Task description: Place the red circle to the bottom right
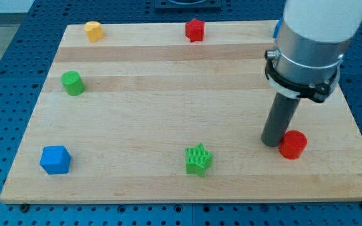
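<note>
The red circle (292, 145) is a short red cylinder on the wooden board (168, 113), near the view's bottom right. My tip (272, 142) is the lower end of the dark rod and rests on the board right against the red circle's left side. The arm's grey and white body rises above it toward the view's top right.
A red star (195, 29) sits at the top middle, a yellow block (93, 31) at the top left, a green cylinder (73, 83) at the left, a blue cube (55, 159) at the bottom left, a green star (198, 159) at the bottom middle. A blue block (276, 28) peeks out behind the arm.
</note>
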Motion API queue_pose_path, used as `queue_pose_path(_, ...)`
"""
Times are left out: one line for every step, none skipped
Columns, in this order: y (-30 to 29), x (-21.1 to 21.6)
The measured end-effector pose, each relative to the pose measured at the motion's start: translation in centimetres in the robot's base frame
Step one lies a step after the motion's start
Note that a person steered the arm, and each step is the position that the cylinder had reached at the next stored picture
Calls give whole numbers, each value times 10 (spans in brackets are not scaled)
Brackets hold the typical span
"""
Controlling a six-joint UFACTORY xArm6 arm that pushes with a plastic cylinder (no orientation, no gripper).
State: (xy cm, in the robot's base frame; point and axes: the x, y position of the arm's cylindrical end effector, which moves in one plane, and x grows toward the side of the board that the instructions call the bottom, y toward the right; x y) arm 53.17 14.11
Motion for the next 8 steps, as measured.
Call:
queue_pose_path(11, 13)
queue_pose_path(23, 18)
queue_pose_path(30, 19)
queue_pose_path(35, 19)
queue_pose_path(35, 19)
queue_pose_path(36, 19)
queue_pose_path(36, 19)
queue_pose_path(38, 19)
